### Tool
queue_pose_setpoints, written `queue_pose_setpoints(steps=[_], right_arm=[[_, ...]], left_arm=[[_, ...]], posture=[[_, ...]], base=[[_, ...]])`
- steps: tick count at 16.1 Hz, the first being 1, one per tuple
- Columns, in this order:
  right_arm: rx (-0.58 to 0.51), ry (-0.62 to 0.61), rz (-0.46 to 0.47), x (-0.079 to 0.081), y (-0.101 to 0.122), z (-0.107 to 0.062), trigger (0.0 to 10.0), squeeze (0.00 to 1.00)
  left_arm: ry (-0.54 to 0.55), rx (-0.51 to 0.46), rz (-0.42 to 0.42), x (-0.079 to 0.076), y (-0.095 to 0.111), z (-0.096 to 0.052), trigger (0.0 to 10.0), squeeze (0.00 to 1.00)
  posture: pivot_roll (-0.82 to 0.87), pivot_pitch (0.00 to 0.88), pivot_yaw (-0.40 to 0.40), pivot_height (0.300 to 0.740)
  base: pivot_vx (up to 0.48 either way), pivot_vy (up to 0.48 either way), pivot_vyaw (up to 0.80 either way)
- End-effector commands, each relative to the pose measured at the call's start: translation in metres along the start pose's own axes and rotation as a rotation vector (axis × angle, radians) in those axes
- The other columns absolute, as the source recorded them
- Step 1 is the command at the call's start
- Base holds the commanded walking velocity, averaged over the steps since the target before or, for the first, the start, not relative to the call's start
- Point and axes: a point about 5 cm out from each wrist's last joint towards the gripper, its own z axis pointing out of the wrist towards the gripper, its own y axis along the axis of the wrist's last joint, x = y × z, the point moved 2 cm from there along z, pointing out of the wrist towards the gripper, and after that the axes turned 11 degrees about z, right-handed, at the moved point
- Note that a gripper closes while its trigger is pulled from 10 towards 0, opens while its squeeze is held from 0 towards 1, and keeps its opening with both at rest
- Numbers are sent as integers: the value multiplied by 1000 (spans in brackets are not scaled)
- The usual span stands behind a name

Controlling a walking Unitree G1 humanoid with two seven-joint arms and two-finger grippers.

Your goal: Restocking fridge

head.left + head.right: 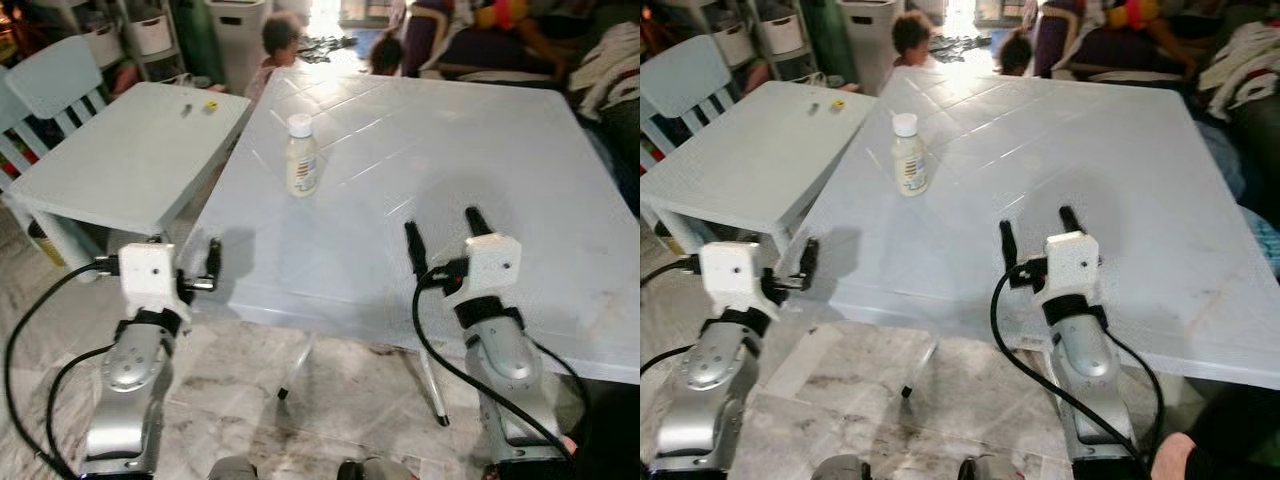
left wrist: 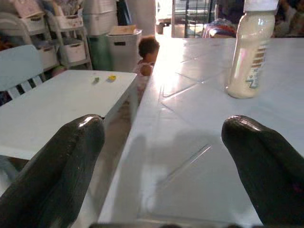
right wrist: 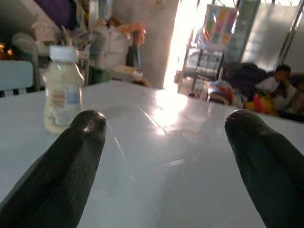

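Milk bottle (image 1: 302, 156), pale and cream-coloured with a white cap and a printed label, stands upright on the large white table (image 1: 520, 180), towards its left half and well back from the near edge. From my remote seat I see both arms raised in front of the robot. The right gripper (image 1: 445, 232) hovers over the table's near edge, to the right of the bottle and well apart from it, its two black fingers spread wide with nothing between them. The left gripper (image 1: 207, 262) sits just off the table's near left corner, beside the gap to a smaller white side table (image 1: 120, 160); in the left wrist view its fingers (image 2: 61, 166) are likewise wide apart and empty, with the bottle ahead of them on the tabletop. Two small items, one yellow (image 1: 211, 105) and one dark (image 1: 186, 110), lie near the far edge of the side table. A pale blue chair (image 1: 55, 80) stands behind it. Beyond the far edge of the big table a child's head (image 1: 281, 38) is visible, and further people sit on a sofa at the back right (image 1: 500, 30). Storage shelves with white bins (image 1: 150, 32) line the back left wall. The floor is grey marbled tile (image 1: 250, 400).
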Motion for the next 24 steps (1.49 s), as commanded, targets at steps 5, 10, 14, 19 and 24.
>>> queue_pose_setpoints(steps=[5,10,14,19,24], right_arm=[[15,18,-6,2,4,-1,10000,0],[22,12,-14,1,4,2,10000,0],[46,7,19,5,0,4,10000,0],[31,26,3,7,2,8,10000,0],[39,70,24,15,1,9,10000,0]], left_arm=[[14,4,3,4,-7,1,10000,0],[-19,-5,-13,-5,-5,5,10000,0],[-59,-4,-17,-13,-6,4,10000,0],[-31,-6,-39,-9,-7,3,10000,0],[-25,0,-30,-8,-8,1,10000,0]], posture=[[17,0,-29,740],[8,0,-28,740],[10,0,-31,740],[10,0,-35,740],[13,0,-36,740]], base=[[335,0,755],[335,0,86],[297,0,0],[67,0,-320],[0,0,0]])
